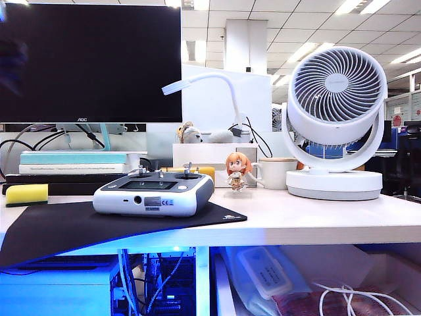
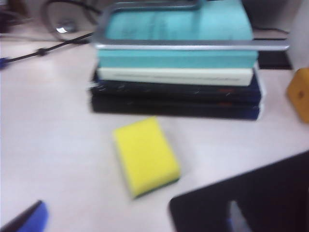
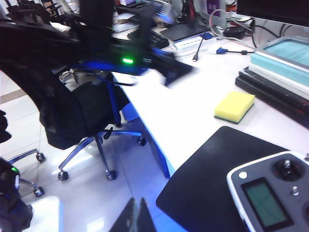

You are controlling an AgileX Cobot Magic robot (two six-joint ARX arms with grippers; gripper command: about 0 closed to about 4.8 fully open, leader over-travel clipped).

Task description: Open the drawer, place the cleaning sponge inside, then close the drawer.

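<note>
A: Where is the cleaning sponge [image 2: 146, 155]?

B: On the white desk [image 2: 53, 145], in front of the stack of books [image 2: 176, 72], beside the black mat [image 3: 212, 183]. The left gripper [image 2: 130, 220] hovers above it; it is open.

A: And the right gripper [image 3: 136, 217]?

B: Closed, empty, off the desk edge. I think the left should come down straight, jaws across the short sides.

Bench as you see it from the front.
Your cleaning sponge [image 1: 26, 195] lies at the bench's [image 1: 316, 217] left edge, beside the black mat [image 1: 66, 227] carrying the grey controller [image 1: 153, 193]; white fan [image 1: 337, 125] stands right.
</note>
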